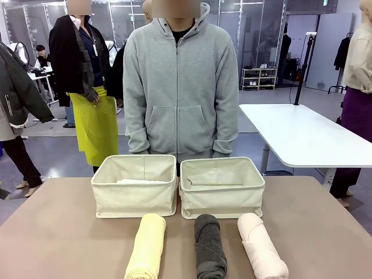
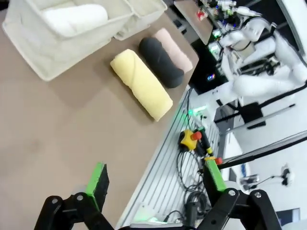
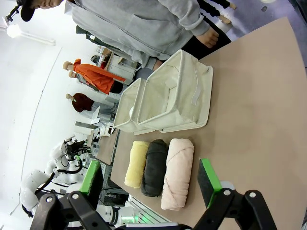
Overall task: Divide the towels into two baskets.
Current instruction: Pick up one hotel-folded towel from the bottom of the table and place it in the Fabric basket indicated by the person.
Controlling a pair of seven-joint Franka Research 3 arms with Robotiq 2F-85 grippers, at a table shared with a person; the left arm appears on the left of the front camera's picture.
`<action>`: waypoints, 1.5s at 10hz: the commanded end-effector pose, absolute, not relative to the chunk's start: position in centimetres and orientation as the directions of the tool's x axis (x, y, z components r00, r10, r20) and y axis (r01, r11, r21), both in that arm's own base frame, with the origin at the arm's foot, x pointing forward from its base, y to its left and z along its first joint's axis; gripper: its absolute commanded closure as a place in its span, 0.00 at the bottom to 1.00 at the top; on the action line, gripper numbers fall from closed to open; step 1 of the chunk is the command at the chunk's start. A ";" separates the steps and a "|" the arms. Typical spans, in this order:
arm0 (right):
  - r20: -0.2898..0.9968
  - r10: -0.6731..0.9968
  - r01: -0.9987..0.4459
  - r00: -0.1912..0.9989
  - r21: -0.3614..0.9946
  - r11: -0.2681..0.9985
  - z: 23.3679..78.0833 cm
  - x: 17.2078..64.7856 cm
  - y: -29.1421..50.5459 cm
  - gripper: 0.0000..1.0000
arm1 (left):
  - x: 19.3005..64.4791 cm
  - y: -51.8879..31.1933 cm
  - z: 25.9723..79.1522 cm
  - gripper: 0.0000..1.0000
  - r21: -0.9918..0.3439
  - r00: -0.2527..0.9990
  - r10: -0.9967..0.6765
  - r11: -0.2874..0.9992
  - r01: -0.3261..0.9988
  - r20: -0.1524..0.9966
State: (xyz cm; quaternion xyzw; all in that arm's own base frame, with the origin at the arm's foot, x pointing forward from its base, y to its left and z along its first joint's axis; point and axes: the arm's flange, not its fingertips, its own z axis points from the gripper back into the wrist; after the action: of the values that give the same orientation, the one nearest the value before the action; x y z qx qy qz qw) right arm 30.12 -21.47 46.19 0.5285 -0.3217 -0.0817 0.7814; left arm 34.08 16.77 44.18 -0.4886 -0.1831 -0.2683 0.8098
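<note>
L gripper (image 2: 156, 179), closest to the lens in its wrist view, had its green pads wide apart w/ nothing btwn them, and hung over the robot-side edge of the tabletop (image 2: 48, 134). R gripper (image 3: 149, 178) was likewise spread and empty, above the same brown tabletop.

Biggest thing past both grippers: a person (image 1: 180, 81) in a grey zip hoodie, standing at the far side, right behind the baskets.

Next, two cream fabric baskets sat side by side, walls touching, well ahead of both grippers. L basket (image 1: 133, 197) lay on the L gripper's side and R basket (image 1: 224, 197) on the R gripper's side. White towel (image 2: 74, 19) lay inside the L basket, flat on its bottom.

Three rolled towels lay on the tabletop btwn the grippers and the baskets, parallel, ends pointing at the baskets. Yellow towel (image 1: 146, 247) was nearest the L gripper, ahead of it but well apart. Grey towel (image 1: 209, 247) was in the middle, touching the pink towel (image 3: 176, 179) in the R wrist view. Pink one was closest to the R gripper, just ahead of it, lined up w/ the gap btwn its pads, not touched.

Smallest: a yellow e-stop box (image 2: 189, 139) w/ red button sat off the tabletop edge, ahead of the L gripper's pad, beside loose cables.
</note>
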 end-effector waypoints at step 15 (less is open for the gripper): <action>0.425 -0.472 -0.226 0.772 0.878 0.421 46.3 30.0 -21.4 0.00 | 32.7 20.6 40.8 0.00 -0.788 0.871 -0.122 0.379 0.485 0.476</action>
State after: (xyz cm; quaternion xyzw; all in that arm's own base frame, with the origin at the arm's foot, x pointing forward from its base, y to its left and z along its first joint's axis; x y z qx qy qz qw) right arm 30.13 -21.47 46.18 0.5286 -0.3215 -0.0818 0.7814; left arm 32.87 20.55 40.47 -0.5261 -0.1670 -0.1845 0.8132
